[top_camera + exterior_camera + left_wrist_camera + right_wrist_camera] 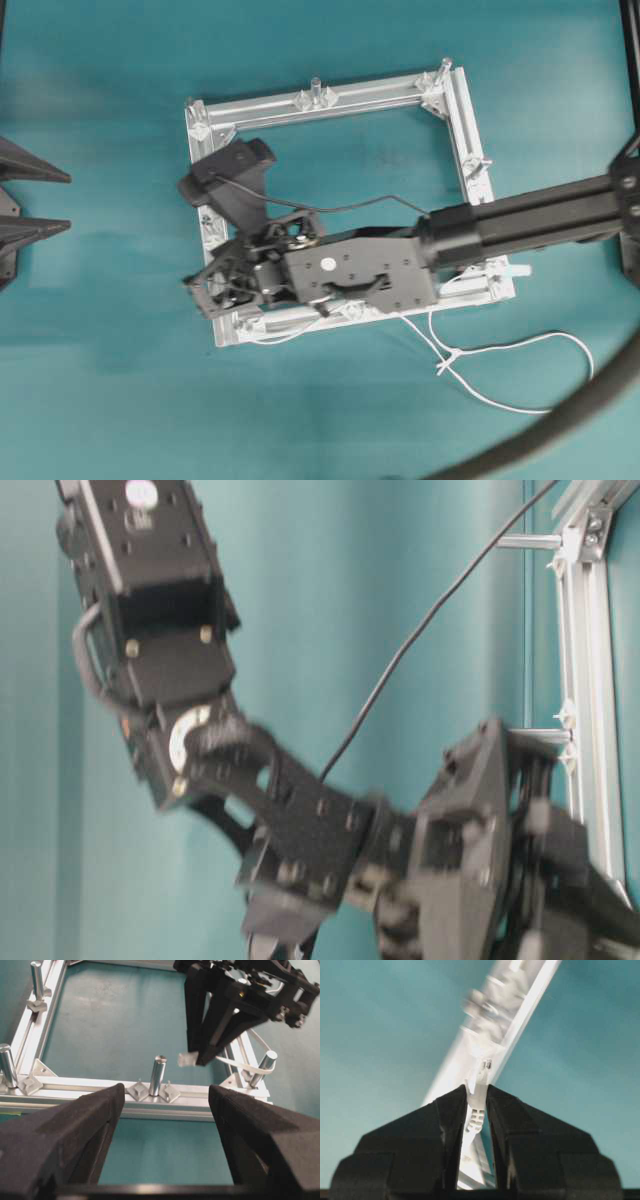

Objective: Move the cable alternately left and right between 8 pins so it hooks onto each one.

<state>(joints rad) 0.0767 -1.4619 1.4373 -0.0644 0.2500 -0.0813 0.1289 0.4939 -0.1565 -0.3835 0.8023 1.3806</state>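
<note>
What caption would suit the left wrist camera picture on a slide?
Open left gripper faces the frame and its pins while the right gripper holds the cable's white plug.

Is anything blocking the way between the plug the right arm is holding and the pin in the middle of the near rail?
Nothing visible. The right gripper holds the cable plug just beside that pin, with open space between them.

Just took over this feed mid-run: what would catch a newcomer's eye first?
The right pincer, reaching across the square aluminium frame to its lower-left corner, is shut on the pale plug end of the white cable. The cable's slack loops on the teal mat beyond the frame's lower-right corner. The left pincer waits open, outside the frame.
</note>
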